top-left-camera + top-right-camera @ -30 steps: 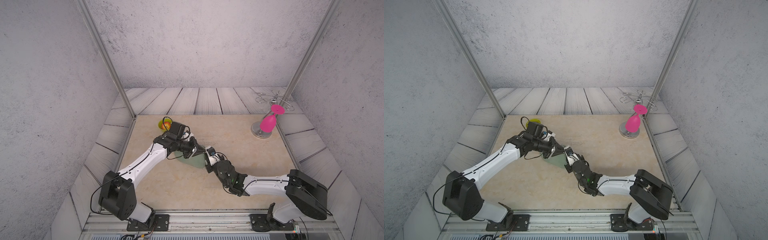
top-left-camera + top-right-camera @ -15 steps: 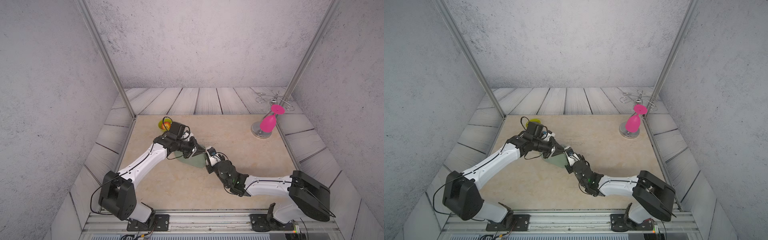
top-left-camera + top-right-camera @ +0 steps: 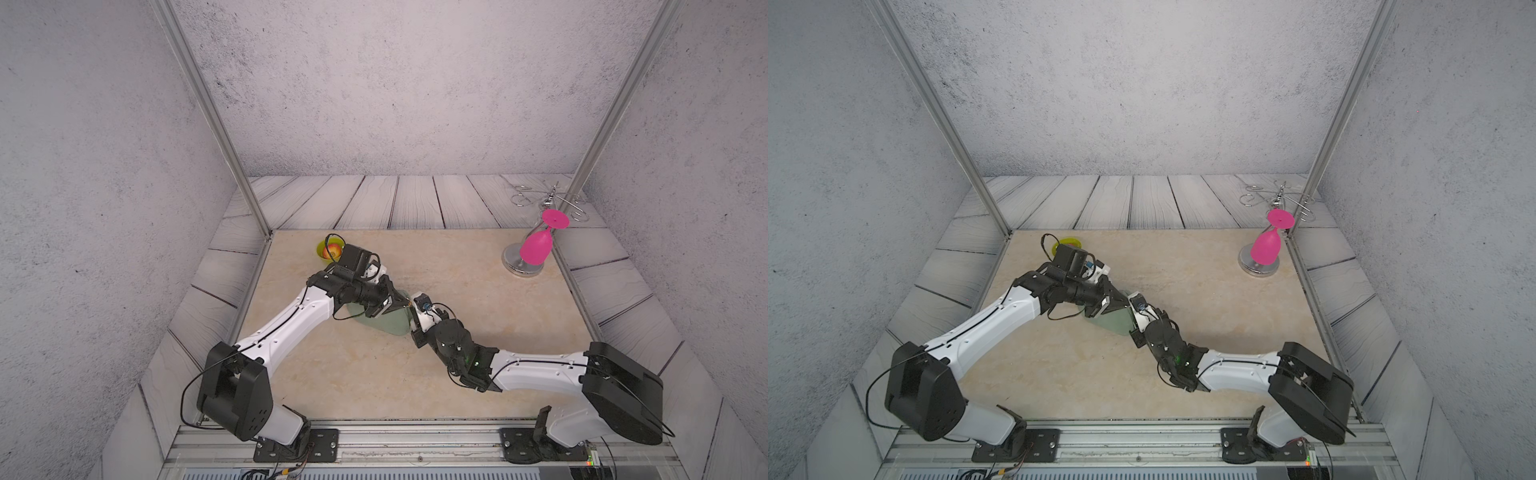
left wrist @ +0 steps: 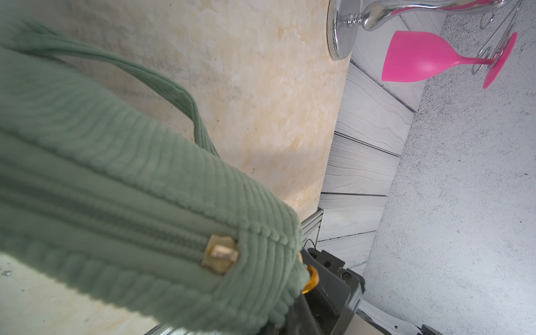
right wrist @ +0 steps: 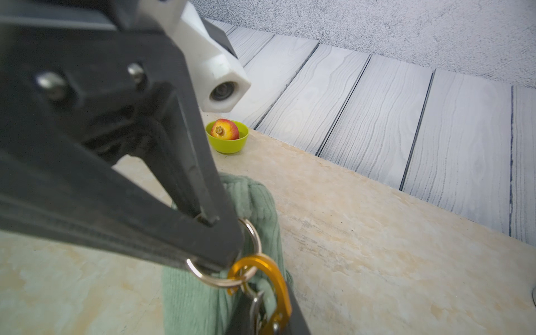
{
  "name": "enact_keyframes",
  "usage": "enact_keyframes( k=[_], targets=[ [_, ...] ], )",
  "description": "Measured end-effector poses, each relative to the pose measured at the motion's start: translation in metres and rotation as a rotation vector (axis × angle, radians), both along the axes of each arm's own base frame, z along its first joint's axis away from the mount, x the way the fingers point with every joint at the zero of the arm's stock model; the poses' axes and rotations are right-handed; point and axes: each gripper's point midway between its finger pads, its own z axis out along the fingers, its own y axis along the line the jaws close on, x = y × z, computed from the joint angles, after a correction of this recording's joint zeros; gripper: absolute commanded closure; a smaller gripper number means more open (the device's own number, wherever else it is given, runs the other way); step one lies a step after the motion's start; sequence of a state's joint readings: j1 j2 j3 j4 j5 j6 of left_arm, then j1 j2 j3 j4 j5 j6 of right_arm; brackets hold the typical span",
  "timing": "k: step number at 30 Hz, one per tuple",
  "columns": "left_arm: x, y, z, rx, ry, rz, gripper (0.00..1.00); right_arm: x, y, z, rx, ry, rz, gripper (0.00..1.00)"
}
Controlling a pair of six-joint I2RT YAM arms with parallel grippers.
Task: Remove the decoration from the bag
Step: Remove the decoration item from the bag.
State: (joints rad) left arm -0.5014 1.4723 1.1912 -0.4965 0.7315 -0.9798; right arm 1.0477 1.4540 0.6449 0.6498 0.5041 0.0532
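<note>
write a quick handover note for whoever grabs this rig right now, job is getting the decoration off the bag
Left gripper: shut on the silver ring at the end of the bag.
Right gripper: shut on the gold clasp, as far as the right wrist view shows.
The bag's ring end is held up off the table between the two arms. The decoration's plush figure is not visible in any view.
Done: both grips are set.
Left: the gold clasp is linked through the silver ring, so nothing is off yet. Probably work the clasp free of the ring, then draw the decoration away.
</note>
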Motion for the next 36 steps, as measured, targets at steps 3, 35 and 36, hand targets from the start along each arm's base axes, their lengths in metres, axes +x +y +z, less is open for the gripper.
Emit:
enact_keyframes(
  k=[3, 35, 36],
  targets=[
    [0.002, 0.001, -0.001, 0.01, -0.013, 0.004, 1.0, 0.003, 0.003, 0.001, -0.001, 0.0, -0.003, 0.84],
    [0.031, -0.012, -0.002, -0.062, -0.094, 0.069, 1.0, 0.034, 0.0, 0.01, 0.248, 0.1, -0.097, 0.84],
    [0.032, -0.012, -0.002, -0.061, -0.096, 0.07, 1.0, 0.035, 0.0, 0.01, 0.256, 0.103, -0.096, 0.84]
  ],
)
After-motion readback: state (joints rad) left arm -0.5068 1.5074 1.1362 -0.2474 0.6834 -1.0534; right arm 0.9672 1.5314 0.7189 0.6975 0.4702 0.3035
